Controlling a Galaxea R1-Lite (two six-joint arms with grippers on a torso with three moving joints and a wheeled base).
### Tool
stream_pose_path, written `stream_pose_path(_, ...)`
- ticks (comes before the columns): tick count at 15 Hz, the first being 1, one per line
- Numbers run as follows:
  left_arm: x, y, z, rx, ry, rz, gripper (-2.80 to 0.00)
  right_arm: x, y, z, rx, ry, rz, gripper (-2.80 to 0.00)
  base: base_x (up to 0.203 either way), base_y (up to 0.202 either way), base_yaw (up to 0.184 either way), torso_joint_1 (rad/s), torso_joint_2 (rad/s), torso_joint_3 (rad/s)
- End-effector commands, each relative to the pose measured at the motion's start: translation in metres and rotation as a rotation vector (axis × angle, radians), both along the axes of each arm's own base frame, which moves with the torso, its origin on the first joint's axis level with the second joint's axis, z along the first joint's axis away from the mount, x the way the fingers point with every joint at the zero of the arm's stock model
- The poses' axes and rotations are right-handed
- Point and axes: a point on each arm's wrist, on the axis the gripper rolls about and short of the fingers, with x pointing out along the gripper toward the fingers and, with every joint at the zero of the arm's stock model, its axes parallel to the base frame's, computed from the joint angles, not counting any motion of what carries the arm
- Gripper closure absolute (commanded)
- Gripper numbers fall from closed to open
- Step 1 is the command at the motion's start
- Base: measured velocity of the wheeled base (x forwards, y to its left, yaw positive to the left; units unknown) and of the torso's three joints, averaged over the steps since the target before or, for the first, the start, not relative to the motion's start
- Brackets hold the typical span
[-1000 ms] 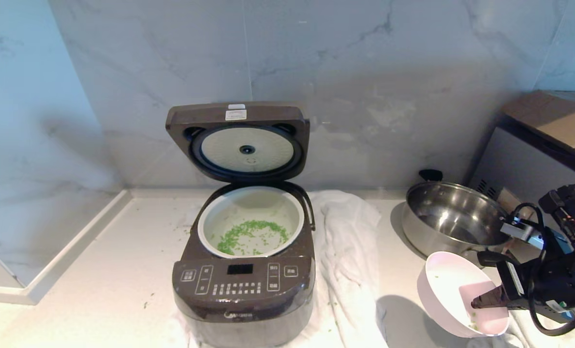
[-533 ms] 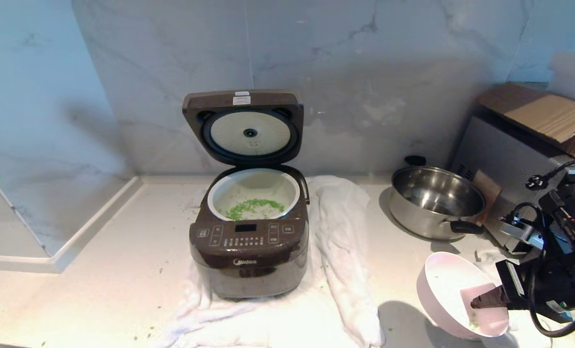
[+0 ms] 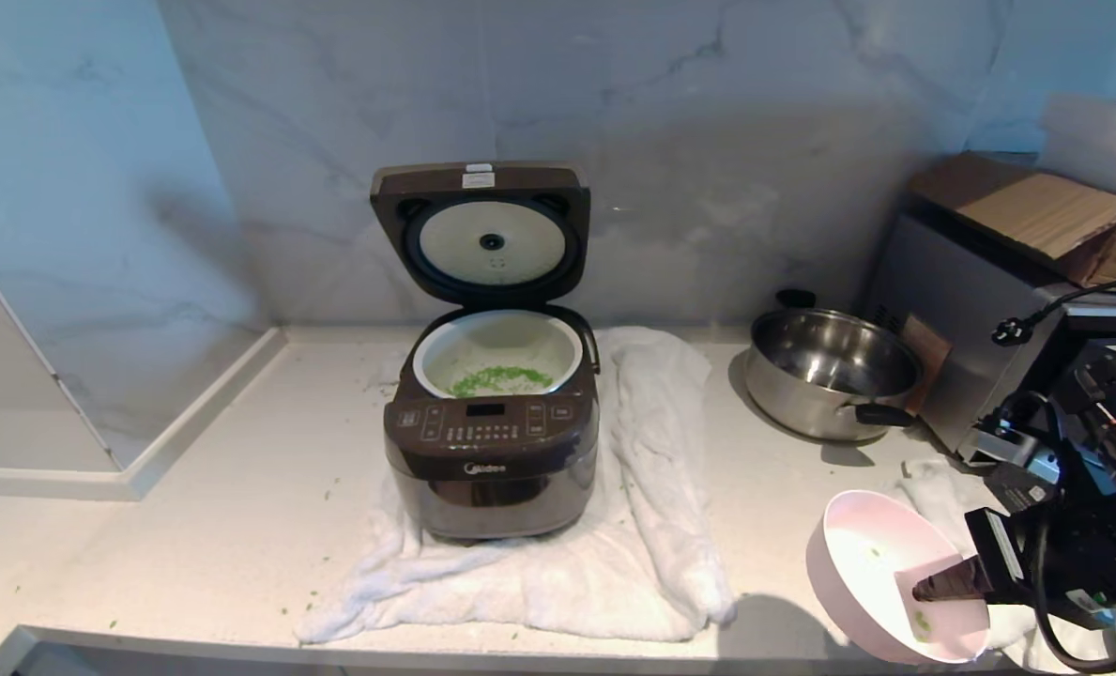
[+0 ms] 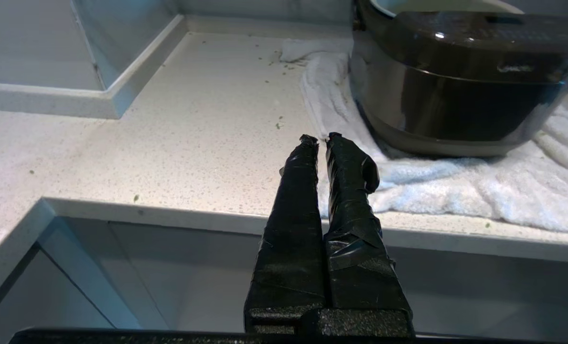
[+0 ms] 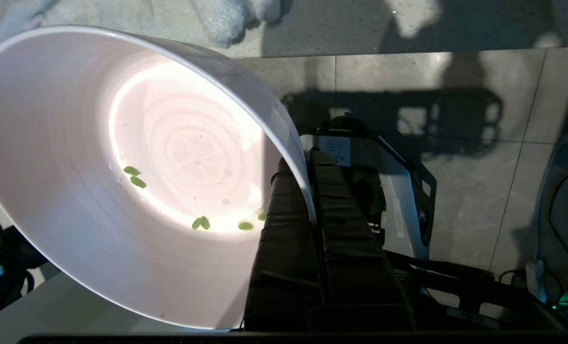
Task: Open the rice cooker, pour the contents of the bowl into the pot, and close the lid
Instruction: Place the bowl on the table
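The speckled white stone desk [image 3: 191, 488] runs back to grey-veined marble wall panels [image 3: 708, 141], with a raised white kerb [image 3: 210, 404] along its 9 o'clock side and its front edge near 6 o'clock. Open desk lies between that kerb and the rumpled white towel [image 3: 651, 507] at centre.

On the towel stands the large dark brown boxy rice cooker [image 3: 492, 469], its flat brown lid [image 3: 482, 235] upright at 12 o'clock with the round pale plate facing out. The round pale-lined pot [image 3: 496, 361] inside it carries a scatter of small bright green chopped contents [image 3: 501, 379].

At 3 o'clock, a grey metal appliance topped with cardboard [image 3: 980, 282] stands against the wall, with a shiny steel pan [image 3: 830, 371] just beside it on bare desk.

At 4 o'clock the small round pink bowl [image 3: 886, 573] is tilted over the desk's front edge, its mouth facing up and away from the cooker, pinched at the rim by the right end effector [image 3: 938, 587]; a few green bits cling inside.

The left end effector [image 4: 318, 139], fingers pressed together and holding nothing, hangs at 7 o'clock, seemingly below the desk's edge.
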Motion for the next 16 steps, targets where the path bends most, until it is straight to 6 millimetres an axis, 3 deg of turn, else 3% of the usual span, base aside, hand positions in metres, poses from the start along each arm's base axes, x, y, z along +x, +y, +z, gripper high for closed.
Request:
stream_pose_path(1, 0.0000, 0.0000, 0.0000, 0.000, 0.000, 0.001, 0.00, -0.0018, 0.0006, -0.0007, 0.004, 0.008, 0.003, 0.00, 0.000, 0.000, 0.000, 0.000, 0.00, 0.000)
stream_pose_path(10, 0.0000, 0.0000, 0.0000, 0.000, 0.000, 0.000, 0.00, -0.0014, 0.0018, -0.0018, 0.004, 0.013, 0.008, 0.00, 0.000, 0.000, 0.000, 0.000, 0.00, 0.000)
stream_pose_path(16, 0.0000, 0.0000, 0.0000, 0.000, 0.000, 0.000, 0.00, 0.0003, 0.0026, -0.0021, 0.024, 0.014, 0.018, 0.00, -0.004, -0.010, 0.153, 0.006, 0.01, 0.002)
